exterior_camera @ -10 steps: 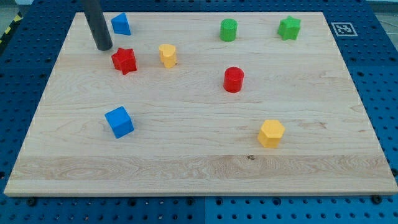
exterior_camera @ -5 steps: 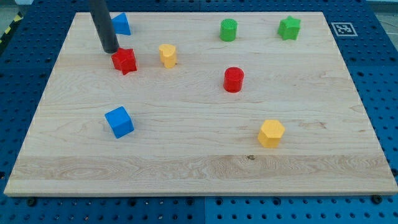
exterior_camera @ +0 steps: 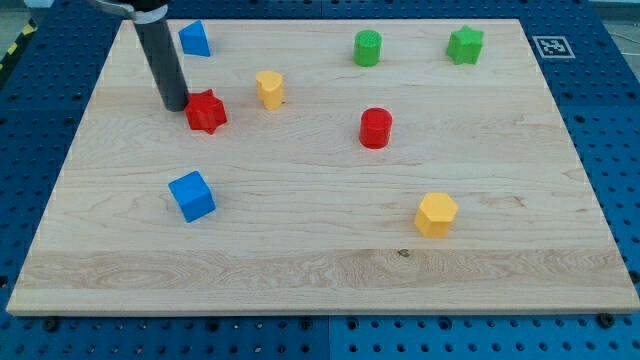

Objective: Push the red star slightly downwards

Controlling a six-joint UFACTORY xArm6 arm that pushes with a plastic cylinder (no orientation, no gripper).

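So my tip [exterior_camera: 176,105] sat right up against the red star [exterior_camera: 206,111], touching its left side as the view has it; it's just a plain rod, nothing to open or close. The blue block [exterior_camera: 194,39] was above it toward the view's top, a yellow block [exterior_camera: 269,89] off to the right past the star, and the blue cube [exterior_camera: 192,195] well below on the wooden board [exterior_camera: 320,270].

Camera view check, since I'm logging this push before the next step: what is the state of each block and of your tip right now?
My tip: down on the board, against the red star's left edge.
Red star: flat, touching the tip.
Yellow block: free, right of the star.
Blue block: free, near the top edge.
Blue cube: free.
Red cylinder: upright.
Green cylinder: upright.
Green star: flat.
Yellow hexagon: flat.
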